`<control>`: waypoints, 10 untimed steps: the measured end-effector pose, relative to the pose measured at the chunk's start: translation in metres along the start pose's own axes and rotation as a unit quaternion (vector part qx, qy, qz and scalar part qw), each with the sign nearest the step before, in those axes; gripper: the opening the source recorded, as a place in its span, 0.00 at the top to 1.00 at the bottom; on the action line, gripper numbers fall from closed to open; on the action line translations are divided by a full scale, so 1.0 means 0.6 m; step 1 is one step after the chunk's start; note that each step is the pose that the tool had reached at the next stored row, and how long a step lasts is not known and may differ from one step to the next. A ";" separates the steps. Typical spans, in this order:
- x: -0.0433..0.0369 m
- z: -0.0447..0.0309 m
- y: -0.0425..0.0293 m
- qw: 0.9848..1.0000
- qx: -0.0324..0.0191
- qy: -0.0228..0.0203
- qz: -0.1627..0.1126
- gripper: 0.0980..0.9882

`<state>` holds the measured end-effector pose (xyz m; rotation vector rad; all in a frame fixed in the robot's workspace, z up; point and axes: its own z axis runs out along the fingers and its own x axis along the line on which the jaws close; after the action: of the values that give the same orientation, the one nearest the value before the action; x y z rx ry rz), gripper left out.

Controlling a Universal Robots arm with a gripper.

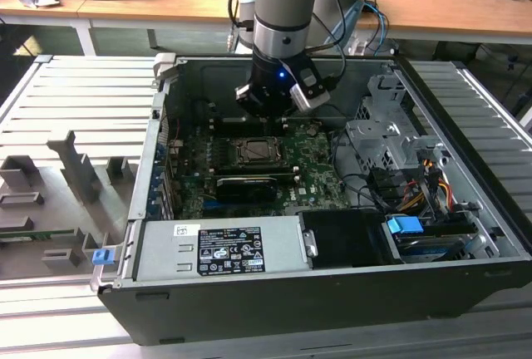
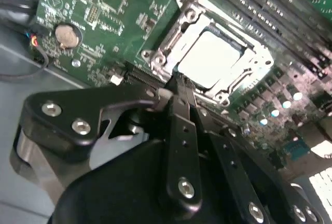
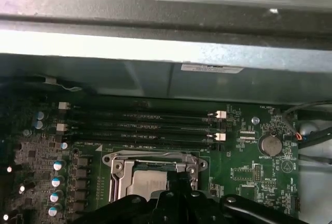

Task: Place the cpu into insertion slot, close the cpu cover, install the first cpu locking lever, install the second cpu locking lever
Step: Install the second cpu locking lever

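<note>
Open computer case [image 1: 465, 234]: lies on its side on a ribbed counter [image 1: 75, 93], so the green circuit board [image 1: 316, 178] faces up for work from above. Insertion slot [image 2: 210, 58]: mid-board beside the memory strips [image 3: 145, 125]. Cpu [image 2: 215, 55]: silver top showing, seated flat in the slot. Cpu cover [image 2: 179, 32]: silver frame lying down around the chip, apparently closed. Gripper [image 2: 179, 84]: hangs just over the slot's edge, jaws drawn together and empty, tip at the frame's rim, presumably to work a locking lever.

arm's [image 1: 287, 2] pointing straight down, gripper [image 2: 179, 86] hanging low at the far side, fingers pinched together, holding nothing
</note>
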<state>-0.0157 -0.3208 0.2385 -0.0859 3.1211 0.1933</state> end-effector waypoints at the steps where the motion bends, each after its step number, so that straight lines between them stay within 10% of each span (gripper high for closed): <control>1: 0.000 -0.001 -0.005 1.000 0.000 0.000 0.000 0.99; 10: 0.005 -0.004 -0.063 1.000 0.000 0.000 0.000 0.99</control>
<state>-0.0163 -0.3590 0.2360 -0.0860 3.1212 0.1927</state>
